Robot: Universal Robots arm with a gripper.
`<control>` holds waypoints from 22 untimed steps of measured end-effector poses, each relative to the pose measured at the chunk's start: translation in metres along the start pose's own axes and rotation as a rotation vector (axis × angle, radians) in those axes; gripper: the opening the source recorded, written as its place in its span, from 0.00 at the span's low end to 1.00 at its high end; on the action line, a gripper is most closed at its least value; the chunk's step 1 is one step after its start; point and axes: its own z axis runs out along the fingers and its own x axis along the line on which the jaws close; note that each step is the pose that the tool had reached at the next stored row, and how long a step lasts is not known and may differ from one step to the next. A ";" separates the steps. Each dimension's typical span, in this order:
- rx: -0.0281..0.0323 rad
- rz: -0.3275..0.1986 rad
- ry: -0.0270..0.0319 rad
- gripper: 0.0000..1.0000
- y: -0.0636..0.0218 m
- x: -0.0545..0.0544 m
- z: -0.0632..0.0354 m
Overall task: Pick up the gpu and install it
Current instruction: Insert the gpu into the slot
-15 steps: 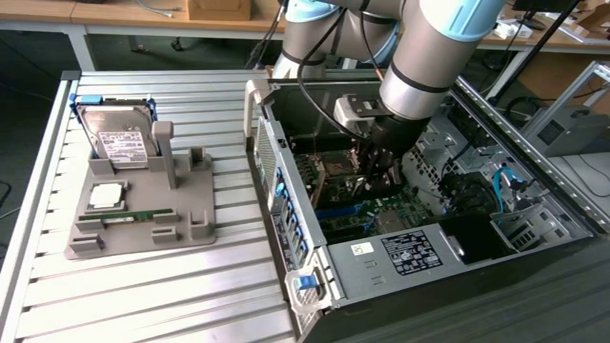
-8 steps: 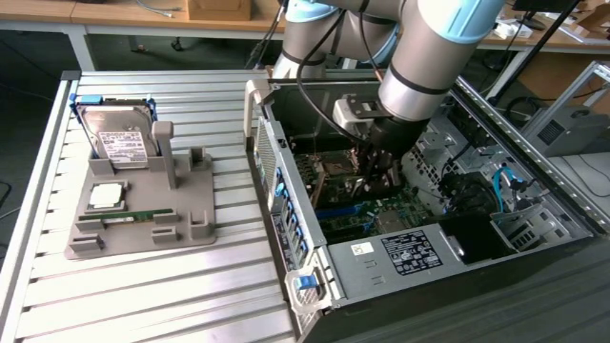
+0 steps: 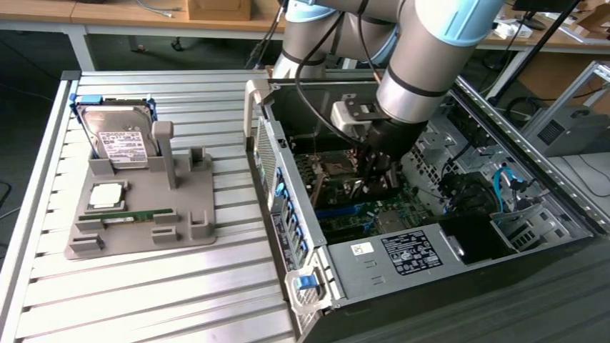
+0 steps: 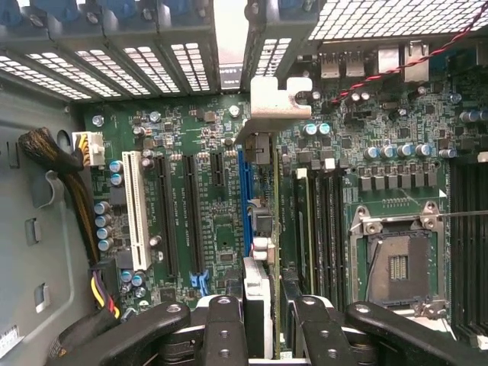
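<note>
My gripper [image 3: 370, 177] is down inside the open computer case [image 3: 315, 286], just above the motherboard [image 4: 213, 229]. In the wrist view the gpu [image 4: 261, 248] appears edge-on as a thin card between my two black fingers [image 4: 225, 328], running away from the gripper [image 4: 267, 324] to its pale metal bracket [image 4: 274, 95] at the case's rear wall. The gripper is shut on the card. The card stands upright alongside the long blue slot [image 4: 242, 191], close over the board. I cannot tell whether its edge touches the slot.
Black slots [image 4: 191, 213] and a white slot [image 4: 136, 206] lie beside the blue one, with memory slots and the open CPU socket [image 4: 396, 263] on the other side. A cable bundle [image 4: 69, 191] runs along the case wall. Outside, a grey tray [image 3: 181, 236] holds a hard drive [image 3: 119, 139], a memory stick [image 3: 138, 214] and a processor [image 3: 107, 194].
</note>
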 end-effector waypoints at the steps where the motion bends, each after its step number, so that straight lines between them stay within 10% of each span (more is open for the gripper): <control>1: 0.0000 0.000 0.0000 0.30 0.0003 0.000 0.0003; 16: 0.0000 0.000 -0.0001 0.30 0.0071 0.002 0.0034; 22: -0.0008 0.000 -0.0129 0.30 0.0091 0.002 0.0038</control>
